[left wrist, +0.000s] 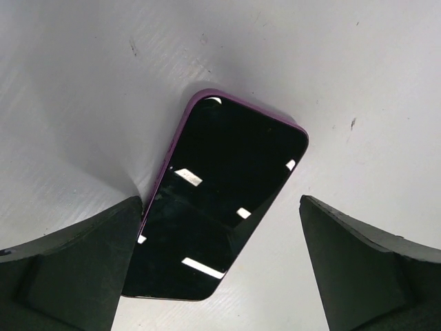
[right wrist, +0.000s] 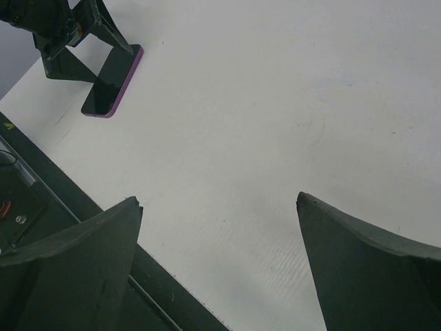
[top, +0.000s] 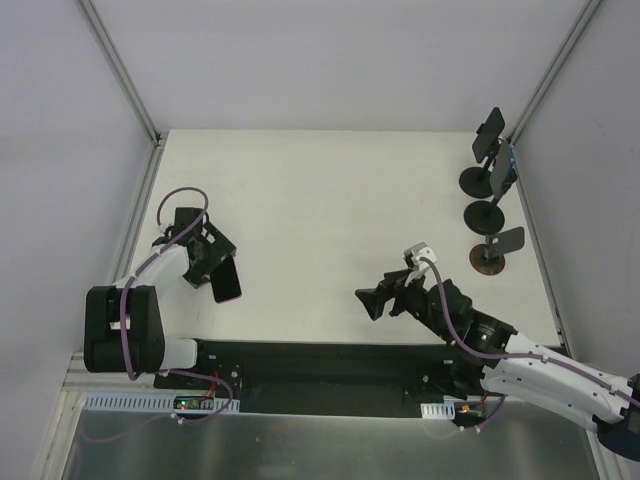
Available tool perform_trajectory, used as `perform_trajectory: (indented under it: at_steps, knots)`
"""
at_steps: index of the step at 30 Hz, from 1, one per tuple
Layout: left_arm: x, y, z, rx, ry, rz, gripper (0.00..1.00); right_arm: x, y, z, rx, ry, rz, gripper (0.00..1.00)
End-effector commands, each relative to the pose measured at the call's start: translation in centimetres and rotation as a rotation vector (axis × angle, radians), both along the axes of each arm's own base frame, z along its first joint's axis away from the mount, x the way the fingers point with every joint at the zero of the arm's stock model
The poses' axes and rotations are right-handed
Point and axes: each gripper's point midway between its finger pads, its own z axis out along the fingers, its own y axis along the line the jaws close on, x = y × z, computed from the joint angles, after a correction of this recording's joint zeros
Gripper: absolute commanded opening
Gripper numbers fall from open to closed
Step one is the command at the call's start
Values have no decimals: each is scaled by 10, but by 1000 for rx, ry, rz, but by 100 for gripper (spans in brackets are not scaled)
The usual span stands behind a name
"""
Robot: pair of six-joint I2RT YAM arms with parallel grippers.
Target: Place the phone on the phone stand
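The phone (left wrist: 220, 200) has a dark screen and a purple case and lies flat, screen up, on the white table; it also shows in the top view (top: 228, 281) and in the right wrist view (right wrist: 114, 79). My left gripper (top: 214, 260) is open and hangs just above the phone, its left finger (left wrist: 83, 269) over the phone's left edge. Three phone stands stand at the far right: one at the back (top: 487, 150), one in the middle (top: 497, 195) with a blue-edged thing on it, and a brown-based one (top: 495, 252). My right gripper (top: 372, 300) is open and empty.
The black strip of the table's front edge (right wrist: 83, 227) runs just under my right gripper. White walls with metal frame posts (top: 120, 70) enclose the table at the left, back and right.
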Motion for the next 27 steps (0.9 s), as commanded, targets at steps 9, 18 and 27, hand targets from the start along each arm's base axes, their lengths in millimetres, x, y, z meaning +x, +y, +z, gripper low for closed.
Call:
perform_trajectory:
  at_steps: [9, 18, 27]
  knots:
    - [-52, -2, -27, 161, 268, -75, 92, 10, -9, 12, 38, -43, -65, 96]
    - [-44, -5, -27, 234, 301, -102, 80, 9, -11, 18, 64, -43, -71, 96]
    - [-36, -13, -15, 326, 244, -167, 78, 8, -11, 21, 61, -41, -62, 96]
